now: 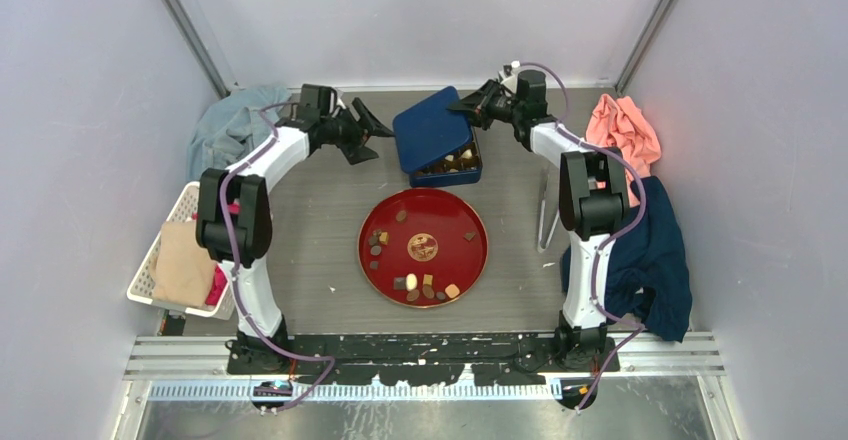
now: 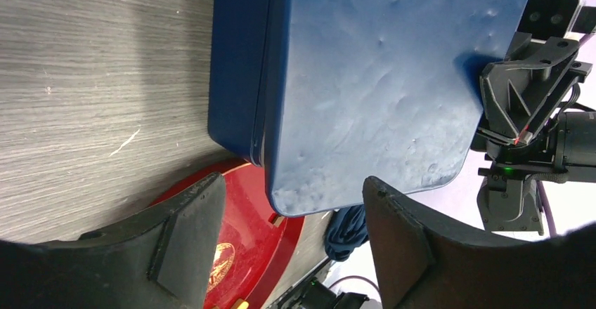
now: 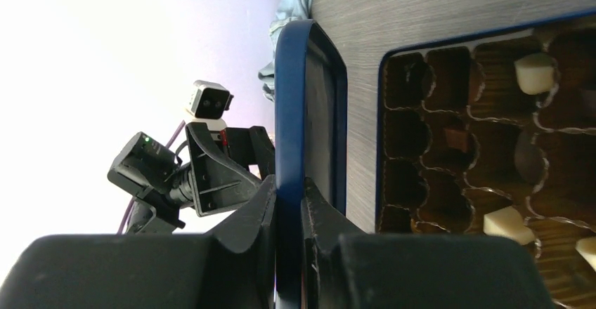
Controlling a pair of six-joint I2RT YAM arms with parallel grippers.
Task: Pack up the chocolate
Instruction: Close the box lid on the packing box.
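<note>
Roughly twelve bite-size chocolate pieces (image 1: 411, 282) on one round red plate (image 1: 440, 200); one blue box (image 1: 465, 173). Right gripper (image 3: 289, 186) pinches blue lid (image 1: 432, 128); left gripper (image 2: 292, 186) wide, empty.

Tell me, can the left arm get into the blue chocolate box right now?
Probably not easily. The blue lid, pinched by the right gripper, hangs tilted over most of the box, between it and the open left gripper. Only its near strip is uncovered.
</note>
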